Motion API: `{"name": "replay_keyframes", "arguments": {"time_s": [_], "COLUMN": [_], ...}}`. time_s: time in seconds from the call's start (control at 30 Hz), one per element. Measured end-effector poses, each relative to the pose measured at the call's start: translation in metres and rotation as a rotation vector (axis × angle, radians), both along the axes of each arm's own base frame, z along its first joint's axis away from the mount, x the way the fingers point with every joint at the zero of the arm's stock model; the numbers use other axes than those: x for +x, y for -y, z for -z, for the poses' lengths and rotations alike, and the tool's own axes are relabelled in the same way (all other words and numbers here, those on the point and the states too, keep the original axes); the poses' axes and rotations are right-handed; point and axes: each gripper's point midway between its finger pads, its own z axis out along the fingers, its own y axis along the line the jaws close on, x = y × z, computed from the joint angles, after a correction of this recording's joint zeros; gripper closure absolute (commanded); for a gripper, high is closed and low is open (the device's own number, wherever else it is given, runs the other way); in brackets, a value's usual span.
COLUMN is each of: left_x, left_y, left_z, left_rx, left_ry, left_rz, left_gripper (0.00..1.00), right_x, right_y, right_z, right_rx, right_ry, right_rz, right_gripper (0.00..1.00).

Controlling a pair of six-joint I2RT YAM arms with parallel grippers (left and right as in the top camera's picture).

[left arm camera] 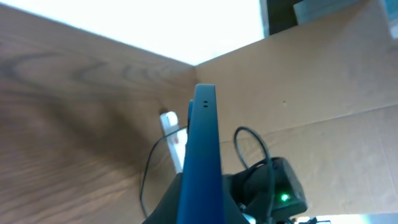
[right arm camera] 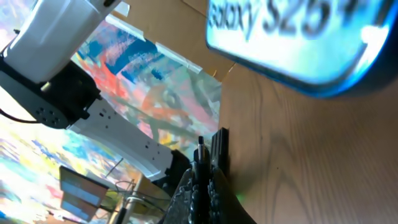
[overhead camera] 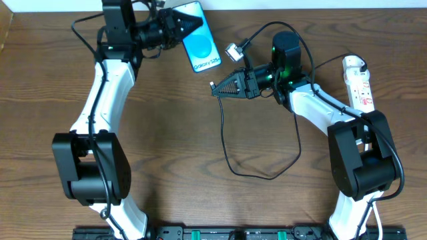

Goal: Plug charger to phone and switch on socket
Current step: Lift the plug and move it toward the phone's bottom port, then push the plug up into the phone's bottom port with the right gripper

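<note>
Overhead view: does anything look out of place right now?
No, the charger's cable is plugged into the socket at far right, so switching on would likely power the charger. All normal: left gripper holds the phone tilted, right gripper pinches the plug tip.

One phone (overhead camera: 202, 43), one charger (overhead camera: 223, 133), one socket (overhead camera: 360, 87) (arms (overhead camera: 107, 93) (overhead camera: 320, 107): two).

seen from overhead, the phone (overhead camera: 201, 40) is at 12 o'clock of the counter (overhead camera: 173, 120) — the socket (overhead camera: 359, 83) at 3 o'clock, by the right edge. the charger (overhead camera: 222, 127) loops between them, its plug tip at the phone's 5 o'clock, apart.
</note>
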Motion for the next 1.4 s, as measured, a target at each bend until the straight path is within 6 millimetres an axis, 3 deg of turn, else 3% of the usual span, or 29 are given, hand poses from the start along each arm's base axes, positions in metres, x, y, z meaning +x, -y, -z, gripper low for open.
{"name": "replay_keyframes", "arguments": {"time_s": [0.23, 0.43, 0.67, 0.9, 1.4], "left_x": [0.008, 0.010, 0.010, 0.010, 0.003], "left_y": [0.000, 0.000, 0.000, 0.001, 0.005], "left_z": [-0.019, -0.036, -0.039, -0.039, -0.039], "left_rx": [-0.047, -0.087, -0.102, -0.118, -0.119], "left_ry": [0.034, 0.063, 0.054, 0.021, 0.026], "left_rz": [-0.029, -0.032, -0.034, -0.033, 0.009], "left_gripper": [0.93, 0.93, 0.93, 0.93, 0.93], "right_x": [0.000, 0.007, 0.019, 0.031, 0.033], "right_y": [0.000, 0.004, 0.014, 0.020, 0.020], "right_z": [-0.002, -0.016, -0.040, -0.042, -0.043], "right_rx": [-0.012, 0.012, 0.055, 0.045, 0.043], "right_ry": [-0.038, 0.021, 0.103, 0.036, 0.015], "right_rz": [0.000, 0.018, 0.088, 0.142, 0.151], "right_gripper": [0.99, 0.99, 0.99, 0.99, 0.99]}}
